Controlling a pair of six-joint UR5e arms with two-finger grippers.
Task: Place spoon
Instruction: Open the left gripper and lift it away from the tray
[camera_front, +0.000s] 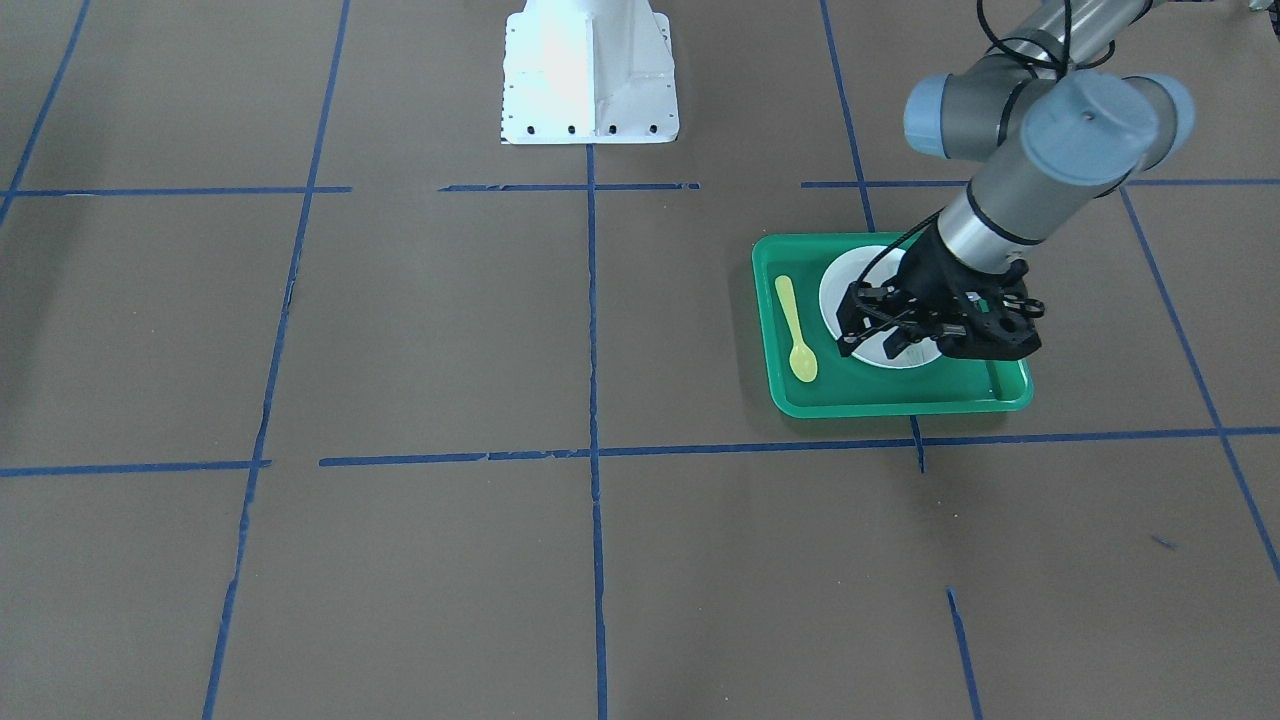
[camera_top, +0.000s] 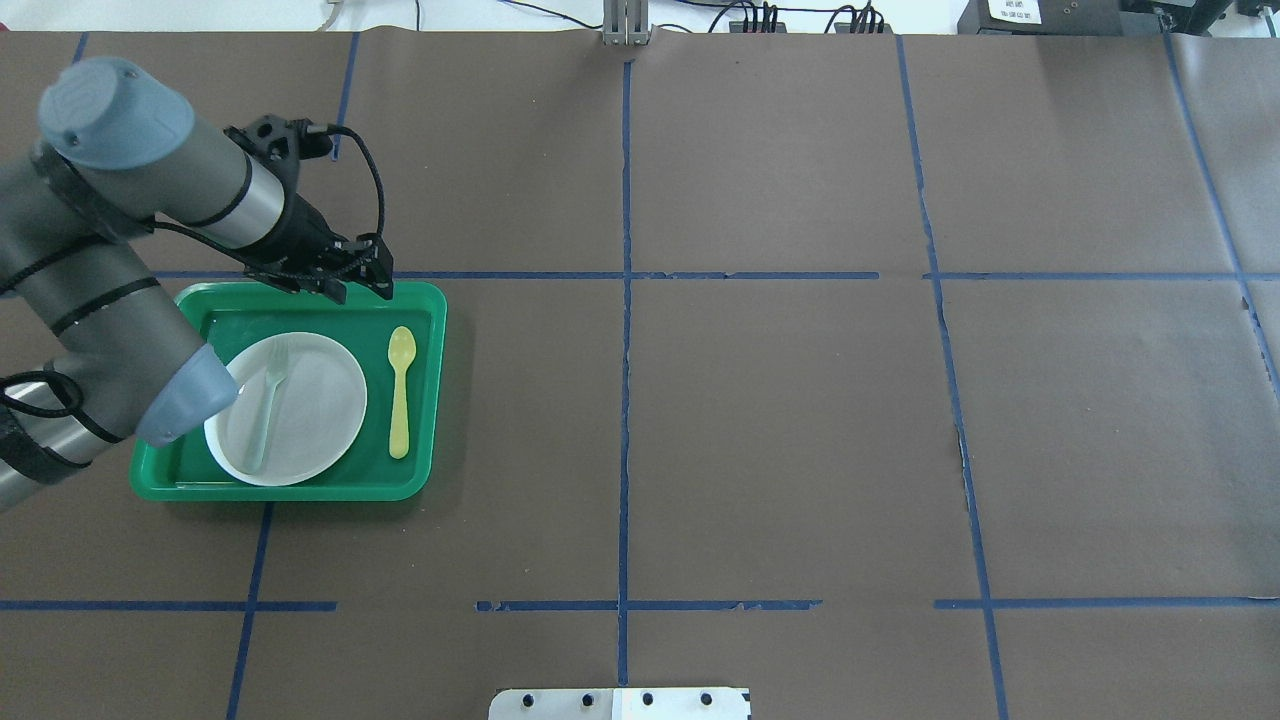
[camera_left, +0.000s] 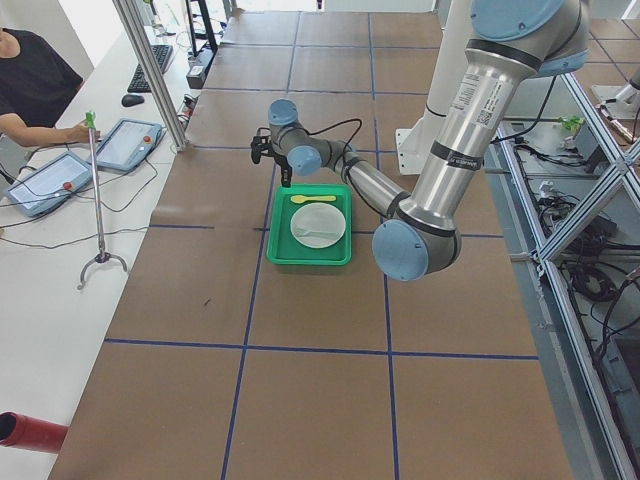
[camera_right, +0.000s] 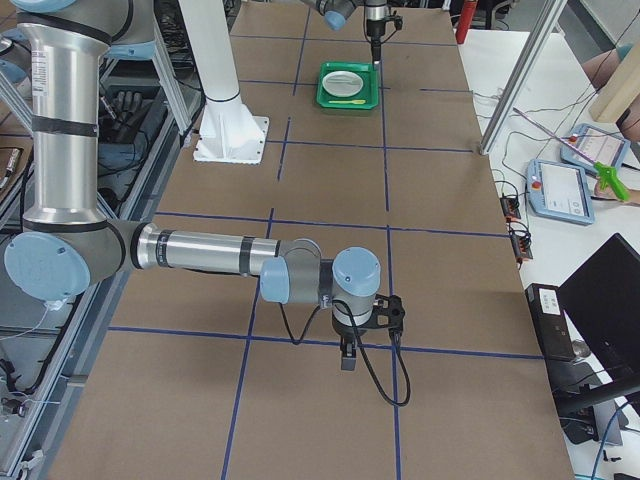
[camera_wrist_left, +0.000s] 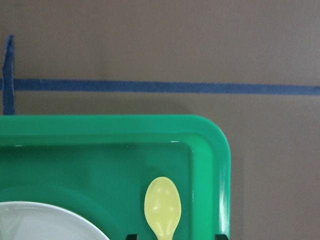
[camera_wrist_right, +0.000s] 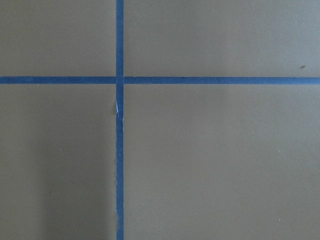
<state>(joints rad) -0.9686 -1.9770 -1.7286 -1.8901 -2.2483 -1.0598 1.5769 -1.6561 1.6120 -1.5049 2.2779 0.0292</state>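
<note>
The yellow spoon (camera_top: 400, 395) lies flat in the green tray (camera_top: 424, 300), just beside the white plate (camera_top: 315, 400) (a pale fork (camera_top: 268, 405) rests on that). The left gripper (camera_top: 362, 292) hovers above the tray's far edge, fingers spread and empty. The right gripper (camera_right: 347, 360) is open and empty above the bare table.

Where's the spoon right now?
In the overhead view, left half: the spoon lies flat in the green tray, between the white plate and the tray's right rim.

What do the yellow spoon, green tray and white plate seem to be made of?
Small yellow spoon: probably plastic, smooth, slightly translucent, soft sheen on its bowl.
Green rectangular tray: likely moulded plastic, glossy, highlights along its rounded rim.
Round white plate: matte, no glare; plastic or paper, cannot tell which.
</note>
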